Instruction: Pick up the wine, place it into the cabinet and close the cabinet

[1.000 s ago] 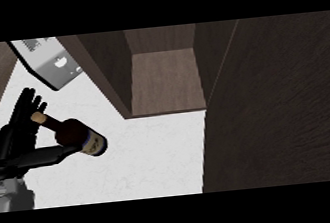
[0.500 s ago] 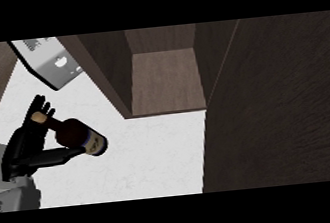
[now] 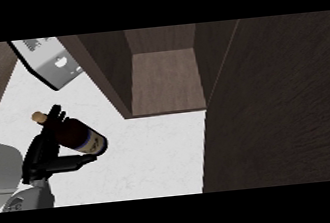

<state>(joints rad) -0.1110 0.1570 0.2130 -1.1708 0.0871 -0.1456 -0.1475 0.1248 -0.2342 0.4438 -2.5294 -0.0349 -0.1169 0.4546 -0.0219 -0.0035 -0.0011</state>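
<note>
Only one hand [image 3: 52, 157] shows, at the lower left of the frame; its grey forearm [image 3: 3, 169] is cut off by the left and lower edges. It comes in at the left side, so it is the left hand. The right hand is nowhere in the picture.

The hand hides much of the wine [image 3: 72, 134]. The bottle's middle lies behind the black fingers, and only the tan cork end at its upper left, part of the dark body and a label band at its lower right can be made out. The label's print is too small to read.

The fingers [image 3: 54, 114] reach up along the far side of the bottle and the thumb [image 3: 78, 161] curls under it, but the hand is still open round the wine. The bottle is tilted, cork end toward the upper left, its base toward the lower right. Whether it touches the white counter [image 3: 154, 159] beneath cannot be told from this steep angle.

The cabinet [image 3: 163, 81] stands open at the upper middle of the frame, well right of the bottle. Its inner floor and walls are bare brown wood; nothing shows in it. Its door [image 3: 278, 102] fills the right side of the frame as a large dark panel and is cut off by the right edge.

A grey appliance [image 3: 52, 64] sits at the upper left, partly cut off at the top; what it is cannot be told.
</note>
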